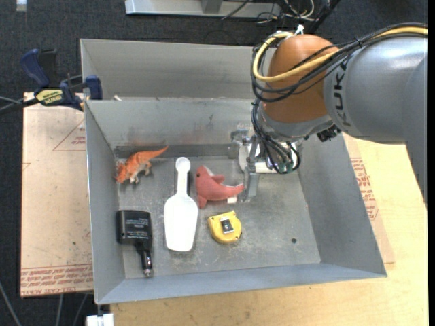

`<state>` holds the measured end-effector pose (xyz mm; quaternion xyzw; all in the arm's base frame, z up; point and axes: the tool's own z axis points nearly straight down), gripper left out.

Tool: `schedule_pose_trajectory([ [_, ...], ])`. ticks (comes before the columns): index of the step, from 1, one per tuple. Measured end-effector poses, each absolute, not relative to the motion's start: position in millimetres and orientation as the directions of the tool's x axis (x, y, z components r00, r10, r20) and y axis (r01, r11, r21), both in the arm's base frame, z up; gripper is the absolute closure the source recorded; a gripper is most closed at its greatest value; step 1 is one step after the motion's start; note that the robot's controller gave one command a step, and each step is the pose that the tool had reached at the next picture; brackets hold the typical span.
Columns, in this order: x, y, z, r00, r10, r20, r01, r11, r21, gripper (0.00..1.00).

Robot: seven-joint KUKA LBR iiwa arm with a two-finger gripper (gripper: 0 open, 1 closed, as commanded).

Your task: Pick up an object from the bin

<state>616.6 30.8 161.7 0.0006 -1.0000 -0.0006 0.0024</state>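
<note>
As you stand over the grey metal bin (pixel 292 216) and read it from the left, the first thing on its floor is an orange toy dinosaur (pixel 139 164). It lies towards the far wall with its tail pointing right. Nearer to you, on the same left side, is a black charger block (pixel 133 225) with a short dark stub sticking out at its near end.

Just right of those lies a white plastic scoop (pixel 181 212), lengthwise, with its handle towards the far wall and its broad bowl towards the near one. Beside the scoop's handle, about mid-floor, is a pink soft-looking toy (pixel 213 187) shaped like a fish or dolphin, its thin end stretched to the right. A small yellow tape measure (pixel 225 227) sits alone just near of it, between the scoop's bowl and the open floor.

At the pink toy's right tip the gripper (pixel 249 189) is down close to the floor and seems to touch that thin end. From here I cannot tell whether the pincer is apart or together, or whether it has the toy.

Above it is the orange cover (pixel 299 80), looped with yellow and black cables (pixel 272 53), and the silver arm (pixel 387 87) runs off to the right.
</note>
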Motion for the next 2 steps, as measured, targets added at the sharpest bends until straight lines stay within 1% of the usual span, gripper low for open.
schedule_pose_trajectory([
  [1, 617.6, 30.7, 166.5, -1.0, -0.001, -0.001, -0.001, 1.0, 0.001, 0.0],
  [2, 622.1, 46.4, 127.7, -1.0, -0.025, -0.01, -0.025, 1.0, 0.001, 0.0],
])
